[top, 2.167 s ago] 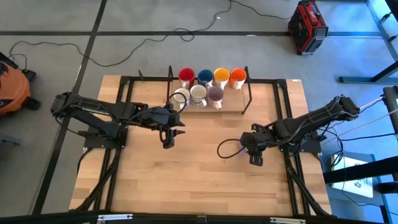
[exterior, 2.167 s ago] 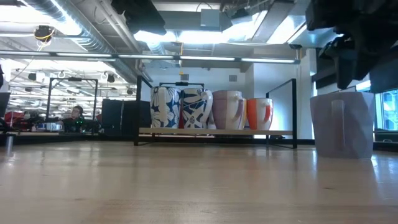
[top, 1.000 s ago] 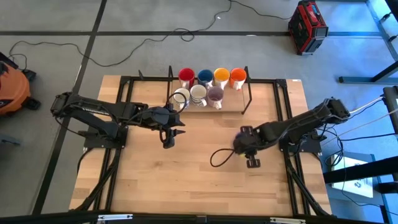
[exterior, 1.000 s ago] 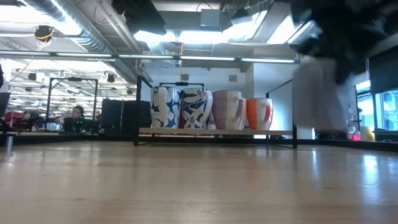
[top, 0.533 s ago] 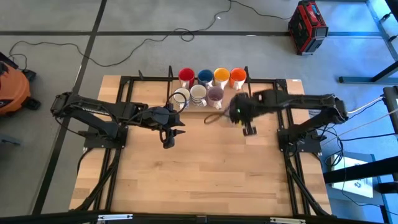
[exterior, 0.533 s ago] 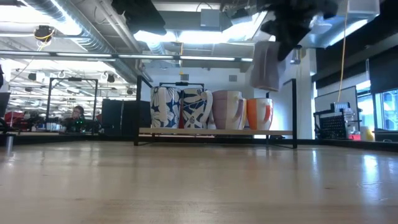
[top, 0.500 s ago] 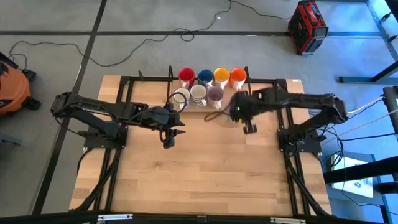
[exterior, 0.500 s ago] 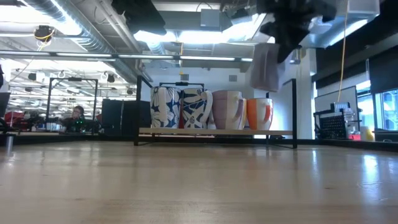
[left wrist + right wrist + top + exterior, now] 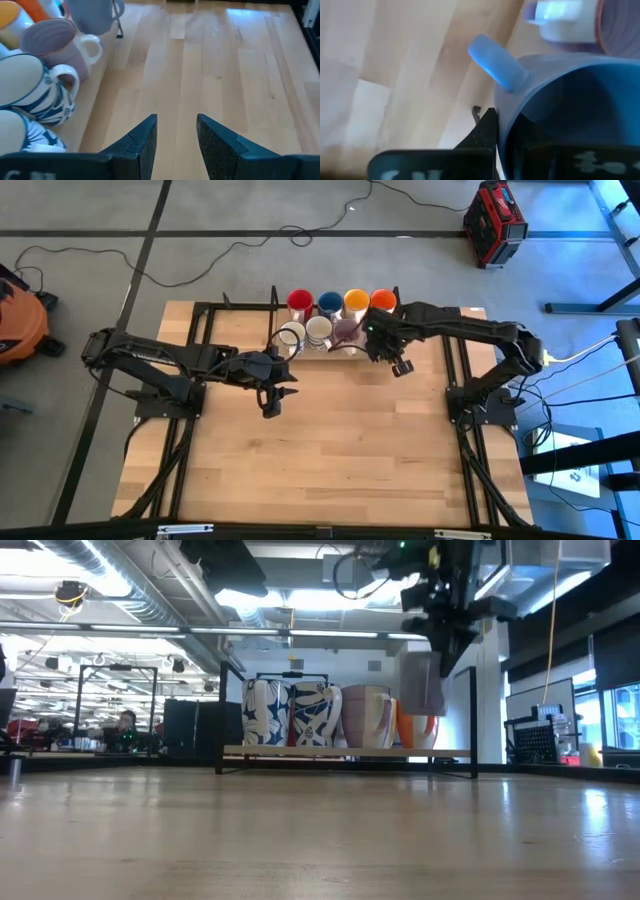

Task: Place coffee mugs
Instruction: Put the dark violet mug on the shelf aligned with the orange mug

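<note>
My right gripper (image 9: 437, 635) is shut on a dull purple mug (image 9: 421, 683), which hangs above the right front part of the rack's board (image 9: 350, 751). On the board's far row stand the red (image 9: 299, 302), blue (image 9: 329, 302), yellow-orange (image 9: 356, 300) and orange (image 9: 384, 299) mugs. The near row holds two white patterned mugs (image 9: 291, 335) (image 9: 318, 330) and another dull purple one (image 9: 346, 330). The held mug (image 9: 95, 12) also shows in the left wrist view. My left gripper (image 9: 175, 135) waits open over bare table, left of centre (image 9: 270, 402). My right gripper pinches the held mug's wall at the rim (image 9: 509, 122), close to its handle (image 9: 495, 62), with one finger outside (image 9: 487, 132) and the other inside the cup. It comes from above. The mug hangs upright below the fingers, clear of the board.
The rack's black metal frame (image 9: 400, 330) rises at the board's right end, close to the held mug. Open wooden tabletop (image 9: 330, 450) stretches toward the near edge. A red case (image 9: 494, 220) and cables lie on the floor beyond the table.
My right gripper has carried the dull purple mug up from the table's right middle toward the far edge and the rack. It then came down a little in front of the orange mug. The mug has stayed upright. The left arm has kept still.
</note>
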{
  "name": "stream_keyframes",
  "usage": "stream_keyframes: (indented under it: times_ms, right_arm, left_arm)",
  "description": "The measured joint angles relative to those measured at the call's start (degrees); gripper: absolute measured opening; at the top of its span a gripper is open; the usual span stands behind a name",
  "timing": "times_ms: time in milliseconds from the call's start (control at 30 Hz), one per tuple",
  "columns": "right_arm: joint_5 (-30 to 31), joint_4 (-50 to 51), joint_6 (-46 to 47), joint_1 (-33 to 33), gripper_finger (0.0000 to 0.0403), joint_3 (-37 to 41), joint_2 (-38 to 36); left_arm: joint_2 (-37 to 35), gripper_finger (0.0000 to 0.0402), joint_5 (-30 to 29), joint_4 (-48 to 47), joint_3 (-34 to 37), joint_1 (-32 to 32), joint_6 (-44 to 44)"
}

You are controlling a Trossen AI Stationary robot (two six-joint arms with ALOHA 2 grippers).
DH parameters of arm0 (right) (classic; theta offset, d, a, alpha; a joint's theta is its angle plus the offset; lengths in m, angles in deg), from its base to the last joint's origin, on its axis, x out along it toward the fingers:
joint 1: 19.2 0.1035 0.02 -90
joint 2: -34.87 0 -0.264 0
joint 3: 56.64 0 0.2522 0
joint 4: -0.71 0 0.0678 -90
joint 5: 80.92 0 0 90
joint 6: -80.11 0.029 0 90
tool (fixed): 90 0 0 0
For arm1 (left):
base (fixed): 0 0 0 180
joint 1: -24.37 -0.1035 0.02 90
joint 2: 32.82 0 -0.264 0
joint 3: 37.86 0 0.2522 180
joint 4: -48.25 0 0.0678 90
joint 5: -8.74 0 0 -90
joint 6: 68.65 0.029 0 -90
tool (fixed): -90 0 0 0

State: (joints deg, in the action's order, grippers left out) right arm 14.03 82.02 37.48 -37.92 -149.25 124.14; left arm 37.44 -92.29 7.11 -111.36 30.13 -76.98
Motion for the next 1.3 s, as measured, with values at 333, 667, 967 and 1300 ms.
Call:
stream_keyframes:
  times_ms: [333, 667, 967, 1300]
  right_arm:
    - [0.04, -0.48, -3.2, -3.63, 0.0005, 0.0, 4.32]
    - [0.46, -1.52, -4.66, -4.37, 0.0008, 0.0, 8.76]
    - [0.63, -3.29, -3.94, -4.29, 0.0009, 0.0, 9.09]
    - [3.59, -3.71, -1.7, -4.2, 0.0023, 0.0, 9.09]
  left_arm:
    - [0.0, 0.0133, -1.55, 0.0, 0.0, -0.02, -0.01]
    - [0.0, 0.0133, -1.55, 0.01, 0.0, 0.0, 0.0]
    - [0.0, 0.0133, -1.55, 0.0, 0.0, 0.0, 0.0]
    - [0.0, 0.0133, 1.51, 0.0, 0.0, 0.02, 1.46]
